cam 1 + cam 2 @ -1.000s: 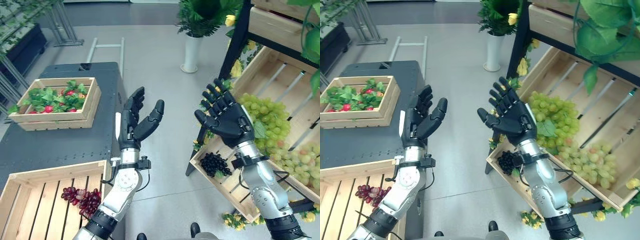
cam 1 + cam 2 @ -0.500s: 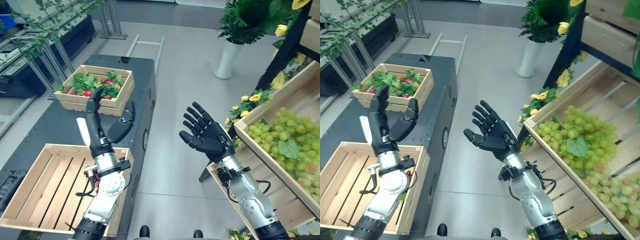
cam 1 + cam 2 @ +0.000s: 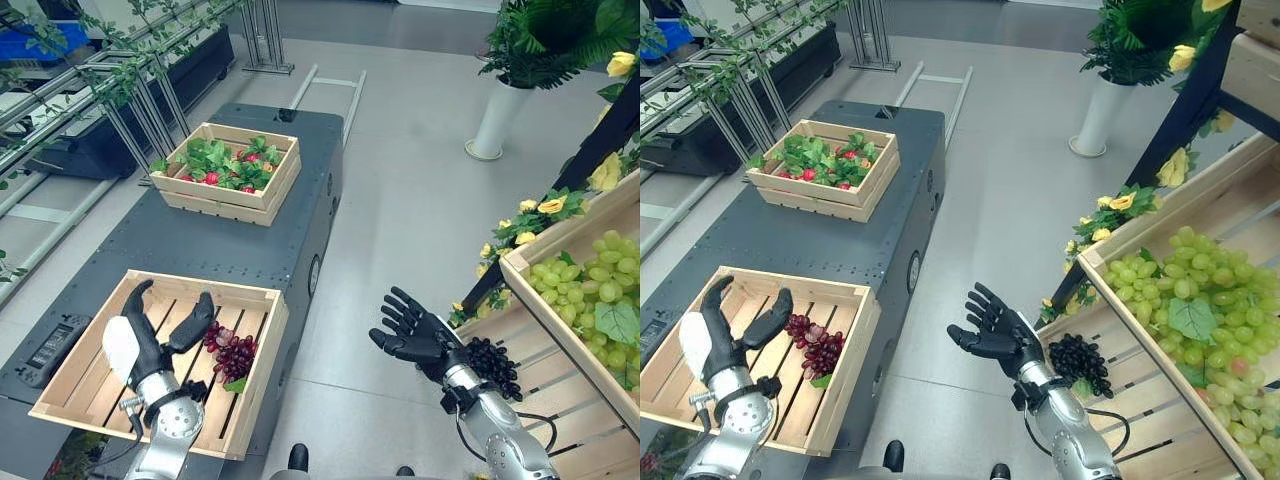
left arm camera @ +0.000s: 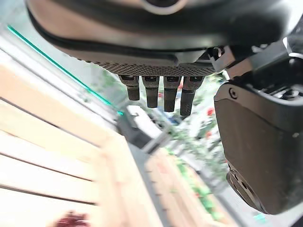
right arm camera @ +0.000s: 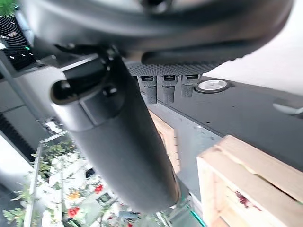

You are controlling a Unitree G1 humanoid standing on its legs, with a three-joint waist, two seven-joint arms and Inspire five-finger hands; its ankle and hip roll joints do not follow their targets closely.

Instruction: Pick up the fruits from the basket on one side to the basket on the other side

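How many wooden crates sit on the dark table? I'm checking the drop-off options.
2. The near crate holds dark red grapes beside the open left hand. The far crate holds leafy red fruit. More may lie outside the views.

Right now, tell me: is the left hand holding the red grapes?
No. The left hand hangs open above the near wooden crate, and the red grapes lie on the slats beside it.

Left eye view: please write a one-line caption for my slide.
Both hands, left and right, open and empty; red grapes lie in the near crate.
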